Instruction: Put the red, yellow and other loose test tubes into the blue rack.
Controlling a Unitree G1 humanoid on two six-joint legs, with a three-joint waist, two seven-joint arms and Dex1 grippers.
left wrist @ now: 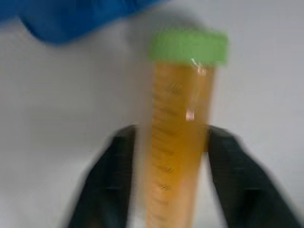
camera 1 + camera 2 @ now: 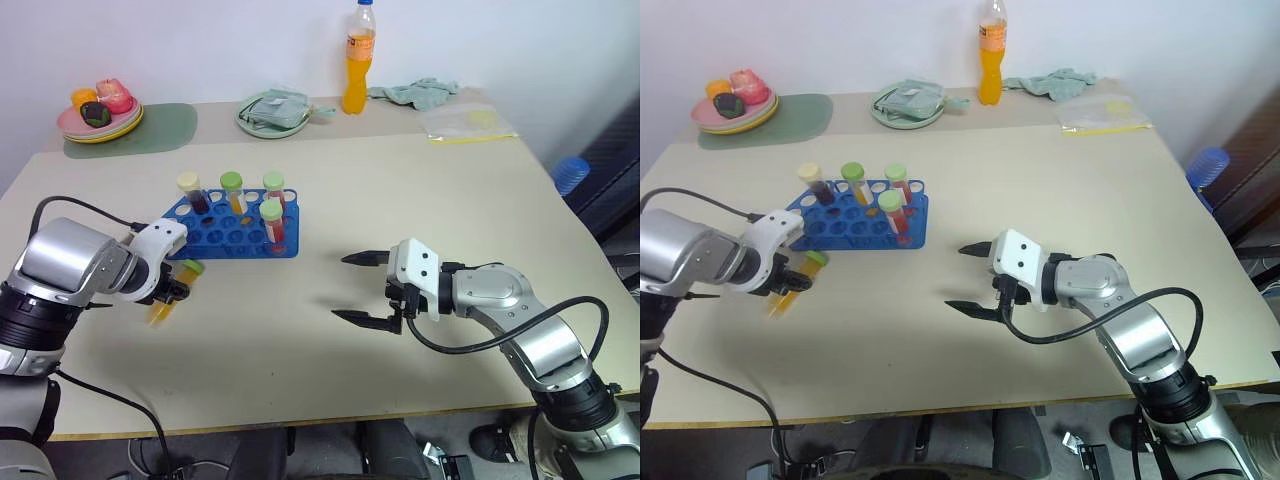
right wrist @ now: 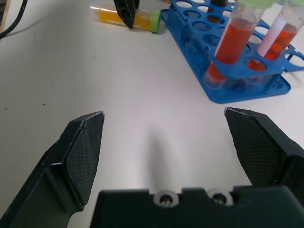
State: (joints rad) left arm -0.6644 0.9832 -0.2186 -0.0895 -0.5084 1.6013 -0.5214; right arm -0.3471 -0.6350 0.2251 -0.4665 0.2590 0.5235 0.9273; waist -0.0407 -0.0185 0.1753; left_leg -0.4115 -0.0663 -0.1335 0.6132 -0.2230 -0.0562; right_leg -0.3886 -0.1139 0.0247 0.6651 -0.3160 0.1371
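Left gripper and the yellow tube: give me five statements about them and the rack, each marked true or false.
1. The left gripper is shut on the yellow-orange tube. True.
2. That tube's cap is cream. False: it is green.
3. The right gripper holds a red tube. False: its jaws are open and empty.
4. The blue rack already holds four upright tubes. True.
5. The held tube stands in a rack hole. False: it lies on the table beside the rack.

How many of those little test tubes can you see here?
5. Four stand upright in the blue rack: a dark one, an orange one and two red ones. The yellow-orange tube is in the left pincer beside it.
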